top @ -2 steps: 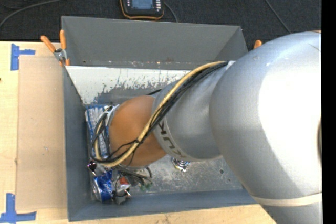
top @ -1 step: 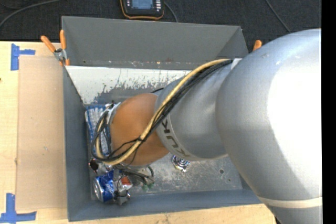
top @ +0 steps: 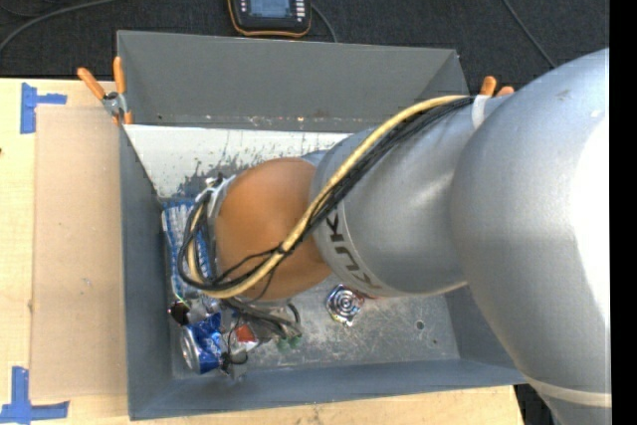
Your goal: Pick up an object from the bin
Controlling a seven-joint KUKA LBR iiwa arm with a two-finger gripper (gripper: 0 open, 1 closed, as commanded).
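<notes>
1. gripper (top: 225, 316) low in the near-left corner of the grey bin (top: 299, 80), tucked under the orange wrist cover (top: 264, 224); spread or pressed together, cannot tell from this angle.
2. nearest things: a blue can (top: 204, 349) on its side against the near wall, just below the gripper; a blue-and-white wrapper (top: 185, 239) up along the left wall; small red and green bits (top: 261, 335) just beside the can.
3. well apart to the right, alone on the bare floor: a shiny round metal piece (top: 343, 305).
4. likely target, judging by position alone: the blue can or the clutter round it; no grasp visible yet.
5. for a clean pick: settle straight down over one thing only, never over the seam between can and wrapper.
6. keep clear of the left and near walls; little room there for any sideways correction.
7. mind the yellow cable (top: 388, 129) and the dark loops off the wrist; avoid snagging them on the heap.
8. close across the can's narrow side, firmly, against probable slip on smooth metal.
9. lift straight up, then check for anything dragged along underneath.
</notes>
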